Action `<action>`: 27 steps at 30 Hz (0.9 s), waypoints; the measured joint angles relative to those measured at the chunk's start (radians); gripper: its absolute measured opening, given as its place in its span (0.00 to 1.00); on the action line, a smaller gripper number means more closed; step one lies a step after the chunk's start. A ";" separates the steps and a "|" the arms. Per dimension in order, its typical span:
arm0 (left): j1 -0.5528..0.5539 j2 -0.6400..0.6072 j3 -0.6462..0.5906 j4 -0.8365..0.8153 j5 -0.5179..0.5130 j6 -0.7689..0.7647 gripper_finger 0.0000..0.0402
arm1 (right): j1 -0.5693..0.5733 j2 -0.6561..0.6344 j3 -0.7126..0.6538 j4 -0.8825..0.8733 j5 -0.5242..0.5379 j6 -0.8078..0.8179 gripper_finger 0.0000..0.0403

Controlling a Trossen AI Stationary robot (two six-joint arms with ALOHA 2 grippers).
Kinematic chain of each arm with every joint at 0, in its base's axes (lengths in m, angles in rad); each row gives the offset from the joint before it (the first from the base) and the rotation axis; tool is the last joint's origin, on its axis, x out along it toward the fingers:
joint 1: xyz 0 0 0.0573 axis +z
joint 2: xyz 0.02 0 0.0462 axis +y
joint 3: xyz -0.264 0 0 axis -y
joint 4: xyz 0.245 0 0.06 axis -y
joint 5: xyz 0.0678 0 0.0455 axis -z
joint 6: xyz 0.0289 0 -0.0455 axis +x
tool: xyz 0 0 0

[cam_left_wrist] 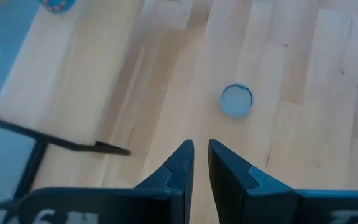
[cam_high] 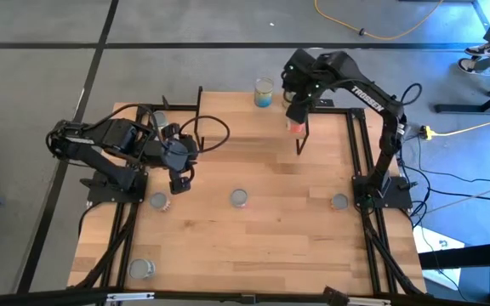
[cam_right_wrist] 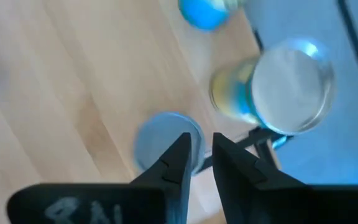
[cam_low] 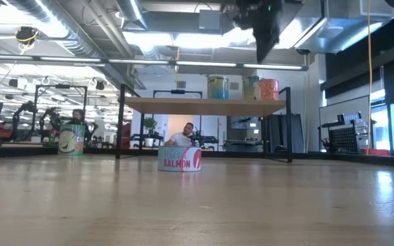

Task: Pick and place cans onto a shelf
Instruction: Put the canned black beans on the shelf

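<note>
Nearest first, high view: wood tabletop (cam_high: 253, 246) w/ black rails, five cans on it. These are the corner can (cam_high: 140, 269) at the near left, then a row of left can (cam_high: 158, 201), mid can (cam_high: 239, 198) and right can (cam_high: 339, 201), then one at the far left behind the left arm, all upright, well apart, silvery tops up.

Left gripper (cam_high: 179, 183) hangs just beyond the left can. In my left wrist view its fingers (cam_left_wrist: 179, 165) stand a narrow slit apart w/ nothing between them, and one silver-topped can lies ahead on bare boards.

Farther back is the shelf (cam_high: 228, 127), light-wood top on thin black legs. A yellow-blue can (cam_high: 264, 92) sits at its far edge and a red can (cam_high: 294, 126) near its right end. Right gripper (cam_high: 297, 115) hovers over the red can. The right wrist view shows its jaws only slightly parted, gripping nothing, w/ a silver lid directly below and the taller yellow-blue can beside.

Only the low view shows labels and height: a salmon can (cam_low: 179, 158) on the tabletop in front of the shelf, a green can (cam_low: 72, 139) off to the picture's left, cans in a row on the shelf top, and the right gripper clear above them.

Beyond the table, the low view gives a workshop w/ ceiling lights, ducts and a person (cam_low: 185, 134) seated far back. The high view gives instead grey floor and a yellow cable (cam_high: 373, 34).
</note>
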 joint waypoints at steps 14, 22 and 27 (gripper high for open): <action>-0.074 -0.004 -0.105 -0.183 0.205 -0.674 0.11 | 0.168 -0.030 0.206 0.003 -0.188 -0.085 0.17; -0.165 -0.019 -0.369 -0.185 0.266 -0.825 0.11 | 0.216 -0.029 0.206 0.004 -0.265 -0.130 0.17; -0.179 -0.019 -0.483 -0.153 0.312 -0.946 0.11 | 0.236 -0.029 0.206 0.008 -0.281 -0.130 0.17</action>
